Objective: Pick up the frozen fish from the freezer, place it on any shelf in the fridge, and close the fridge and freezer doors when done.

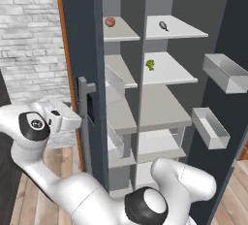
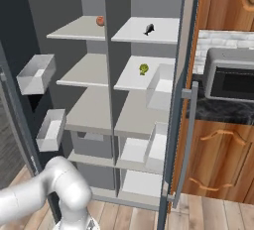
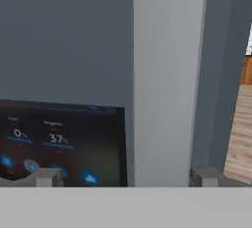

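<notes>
Both doors stand open. The frozen fish (image 1: 163, 25) lies on the top shelf (image 1: 186, 30) of the right-hand compartment, and a fruit (image 1: 110, 22) on the top shelf of the left-hand one. A leafy lump (image 1: 150, 64) sits one shelf below the fish. The gripper (image 3: 125, 175) faces the display (image 3: 59, 143) on the left door (image 1: 80, 49), its handle (image 3: 165, 79) between the fingertips.

A dark slate-blue door panel (image 3: 64, 35) is seen close up. A long pale grey bar handle (image 3: 165, 74) runs from top to bottom just right of centre. A black display (image 3: 59, 143) is set in the panel beside the handle (blue lights and pale figures are shown on it). The gripper (image 3: 125, 177) is spread wide, its fingertips (image 3: 47, 177) either side of the handle's base. Wooden floor (image 3: 241, 133) is glimpsed at the right edge.
</notes>
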